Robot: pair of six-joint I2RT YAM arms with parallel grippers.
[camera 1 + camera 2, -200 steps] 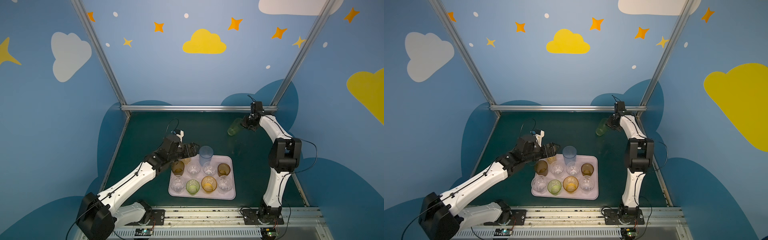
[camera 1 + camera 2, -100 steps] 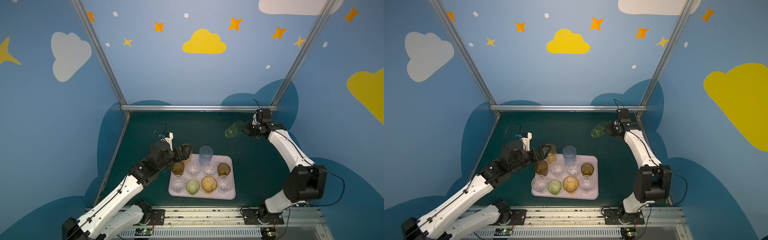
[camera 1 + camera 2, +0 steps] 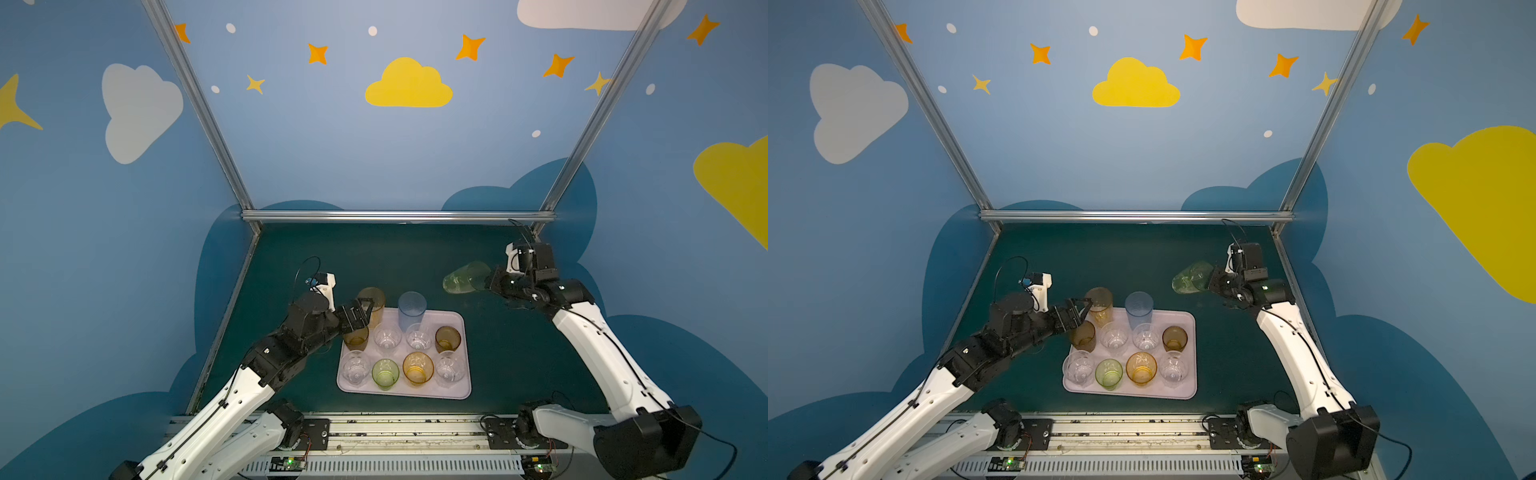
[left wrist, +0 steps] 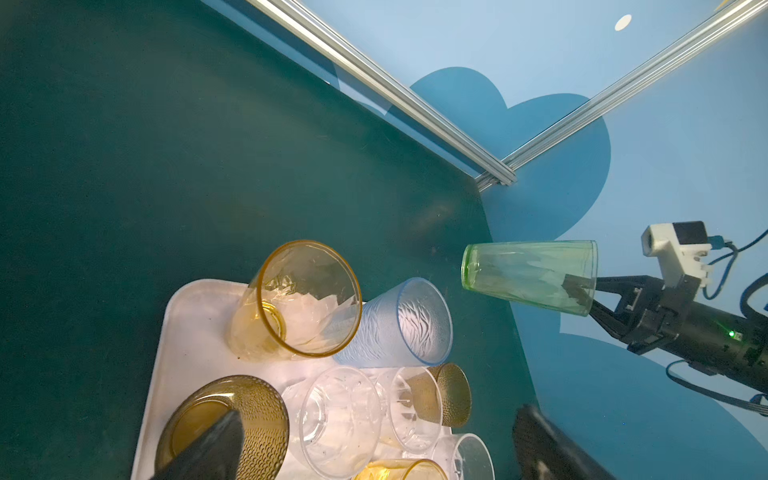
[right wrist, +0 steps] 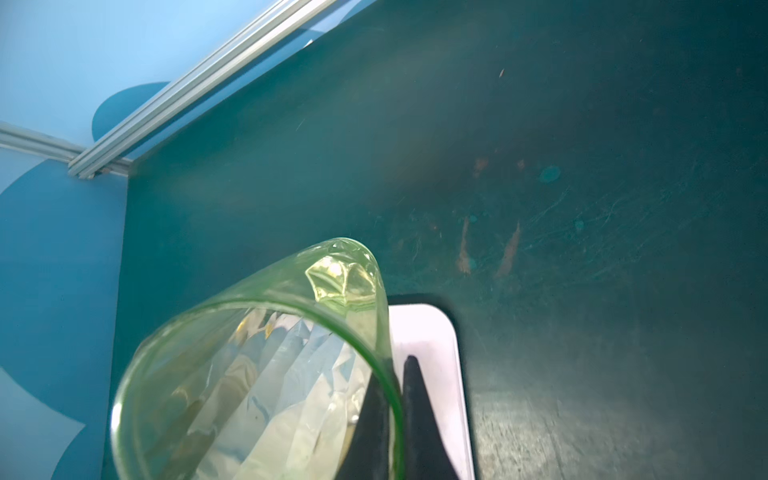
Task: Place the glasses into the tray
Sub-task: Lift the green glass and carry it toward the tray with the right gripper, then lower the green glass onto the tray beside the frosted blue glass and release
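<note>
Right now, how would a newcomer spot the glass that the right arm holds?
Find the lilac tray in the middle of the dark green table. Beyond its far right corner, the right gripper pinches the rim of a tall green glass. It alone hangs sideways in the air; the short green glass stands in the tray's near row.

Bright even light, sharp (edges warped)

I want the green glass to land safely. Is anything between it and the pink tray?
No. In both top views, only bare dark table lies between the green glass, held up in the air, and the tray.
</note>
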